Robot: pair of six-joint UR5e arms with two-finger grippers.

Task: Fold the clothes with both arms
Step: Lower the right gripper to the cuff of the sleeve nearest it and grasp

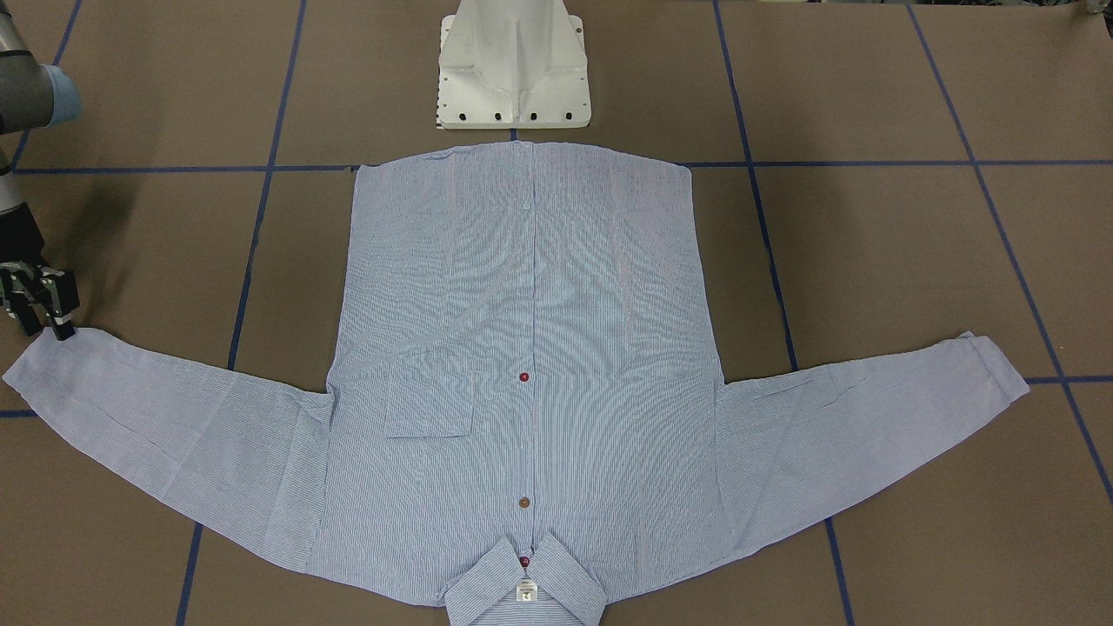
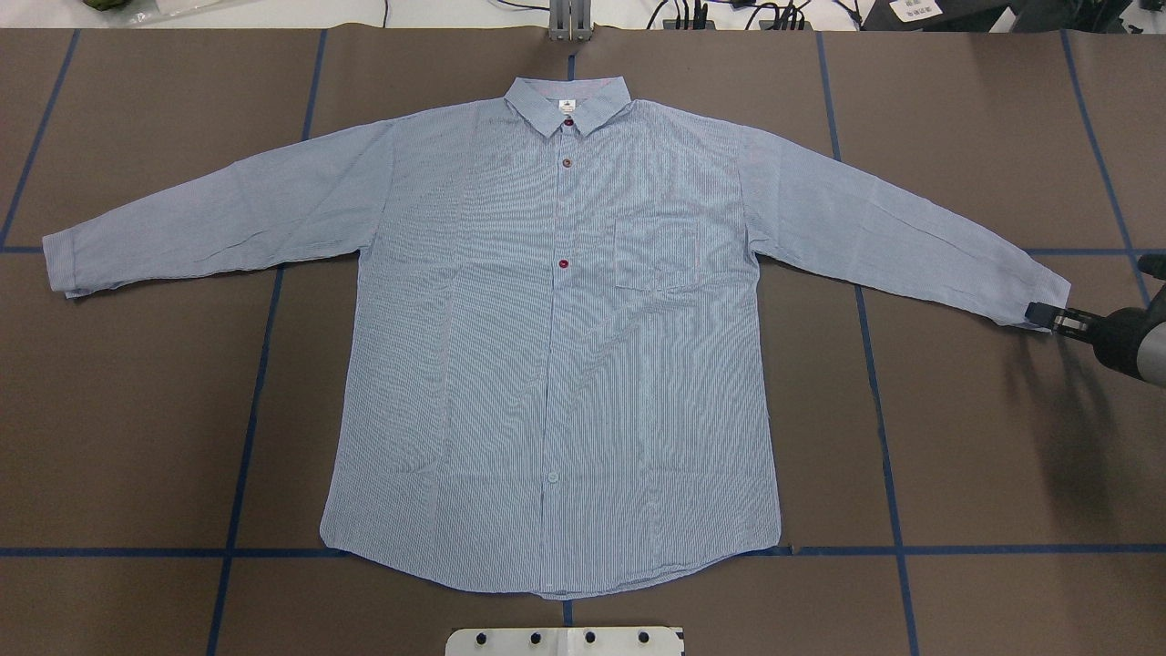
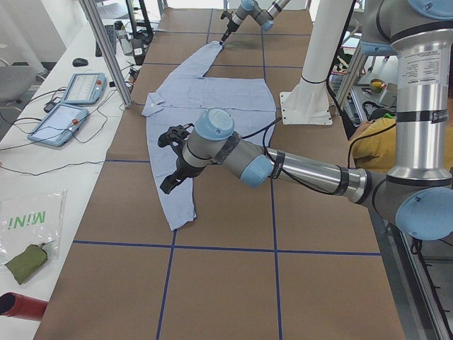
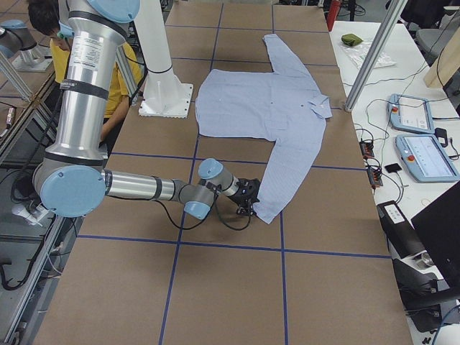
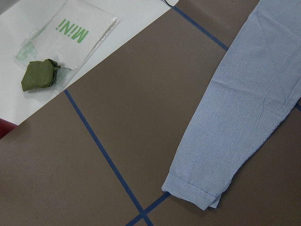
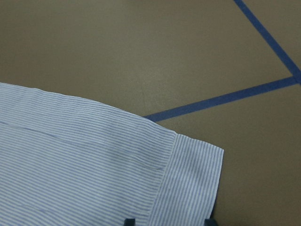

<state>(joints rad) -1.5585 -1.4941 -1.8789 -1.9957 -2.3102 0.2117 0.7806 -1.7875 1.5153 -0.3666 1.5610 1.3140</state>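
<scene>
Shirt (image 2: 565, 364) cuff (image 6: 188, 183) sits between parted right fingers (image 1: 61, 306), unclamped; left fingers (image 3: 168, 185): empty, whether parted or closed cannot tell.

The shirt (image 2: 547, 346) lies flat on the worktop (image 2: 956, 437), hem toward the pedestal (image 1: 515, 78), collar (image 2: 568, 105) at the far side, sleeves spread sideways. The right gripper (image 2: 1043, 316) straddles the right-hand cuff (image 6: 188, 179). The left gripper (image 3: 170, 183) hangs by the opposite sleeve (image 3: 177, 191).

Even, bright overhead light, soft shadow beside the right end effector (image 2: 1038, 314), moiré across the shirt (image 2: 556, 364)
</scene>
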